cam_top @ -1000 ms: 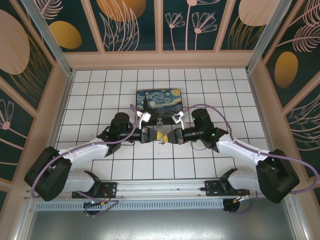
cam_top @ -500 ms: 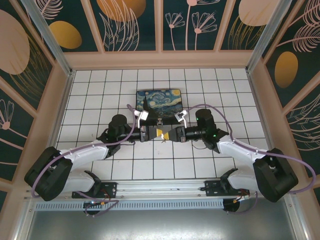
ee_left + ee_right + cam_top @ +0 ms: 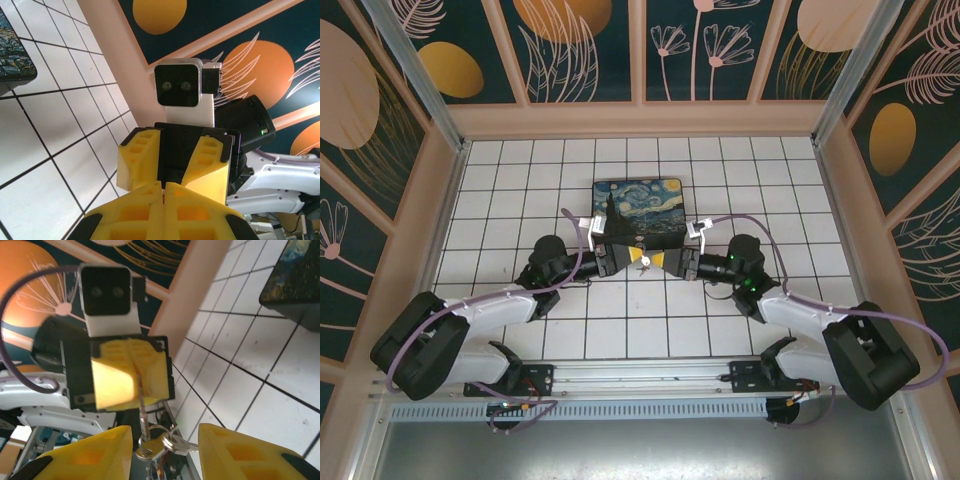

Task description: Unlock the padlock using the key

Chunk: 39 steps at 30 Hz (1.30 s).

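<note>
left gripper (image 3: 137, 389) clamped shut on a thin silver stem, reads as the key (image 3: 141, 410) blade; ring (image 3: 151, 432) dangles below it, between the spread fingers of the right gripper (image 3: 165, 442), which holds nothing; rounded lump (image 3: 145, 453) under the ring may be the padlock, can't tell; tiny, light, stiff, slick metal, swings freely; I'd pinch the flat faces near the ring

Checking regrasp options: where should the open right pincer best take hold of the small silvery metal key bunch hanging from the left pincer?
Grip the small silvery metal key bunch at its free lower ring cluster, coming straight in from the right pincer side. Its thin upper shaft is clamped in the shut left pincer, so only the bottom hangs free, between the right pincer's open jaws.
</note>
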{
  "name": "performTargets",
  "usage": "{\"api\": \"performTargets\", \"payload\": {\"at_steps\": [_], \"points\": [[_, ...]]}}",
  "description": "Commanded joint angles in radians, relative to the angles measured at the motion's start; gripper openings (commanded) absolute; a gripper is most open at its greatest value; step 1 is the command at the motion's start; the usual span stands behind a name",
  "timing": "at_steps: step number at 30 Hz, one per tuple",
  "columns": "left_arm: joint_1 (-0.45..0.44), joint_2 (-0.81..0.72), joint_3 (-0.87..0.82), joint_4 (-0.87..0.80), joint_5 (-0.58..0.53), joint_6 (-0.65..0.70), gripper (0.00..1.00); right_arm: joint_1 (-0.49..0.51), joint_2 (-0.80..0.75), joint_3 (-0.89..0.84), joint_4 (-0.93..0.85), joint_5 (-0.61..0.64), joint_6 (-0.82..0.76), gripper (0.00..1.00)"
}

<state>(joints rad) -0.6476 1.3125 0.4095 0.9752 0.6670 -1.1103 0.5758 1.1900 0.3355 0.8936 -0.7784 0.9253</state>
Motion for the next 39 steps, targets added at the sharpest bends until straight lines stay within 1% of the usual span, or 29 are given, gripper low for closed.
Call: {"api": "performTargets", "payload": {"at_steps": [1, 6, 10, 17, 21, 29, 36, 39], "points": [[-0.003, 0.008, -0.014, 0.113, -0.019, -0.051, 0.0, 0.01, -0.016, -0.001, 0.125, 0.067, 0.037, 0.41], [-0.004, 0.008, -0.026, 0.135, -0.035, -0.073, 0.0, 0.033, 0.03, 0.008, 0.165, 0.079, 0.051, 0.41], [-0.004, 0.009, -0.034, 0.145, -0.05, -0.085, 0.0, 0.054, 0.069, 0.013, 0.218, 0.074, 0.07, 0.37], [-0.003, 0.013, -0.045, 0.174, -0.084, -0.108, 0.0, 0.072, 0.095, 0.014, 0.284, 0.085, 0.097, 0.37], [-0.003, 0.016, -0.044, 0.184, -0.095, -0.114, 0.0, 0.089, 0.105, 0.018, 0.29, 0.094, 0.099, 0.34], [-0.003, 0.022, -0.052, 0.218, -0.102, -0.134, 0.0, 0.093, 0.139, 0.01, 0.337, 0.107, 0.116, 0.34], [-0.003, 0.019, -0.058, 0.223, -0.115, -0.135, 0.0, 0.097, 0.166, 0.01, 0.395, 0.105, 0.144, 0.26], [-0.003, 0.023, -0.058, 0.229, -0.117, -0.137, 0.0, 0.102, 0.18, 0.011, 0.412, 0.101, 0.149, 0.24]]}}
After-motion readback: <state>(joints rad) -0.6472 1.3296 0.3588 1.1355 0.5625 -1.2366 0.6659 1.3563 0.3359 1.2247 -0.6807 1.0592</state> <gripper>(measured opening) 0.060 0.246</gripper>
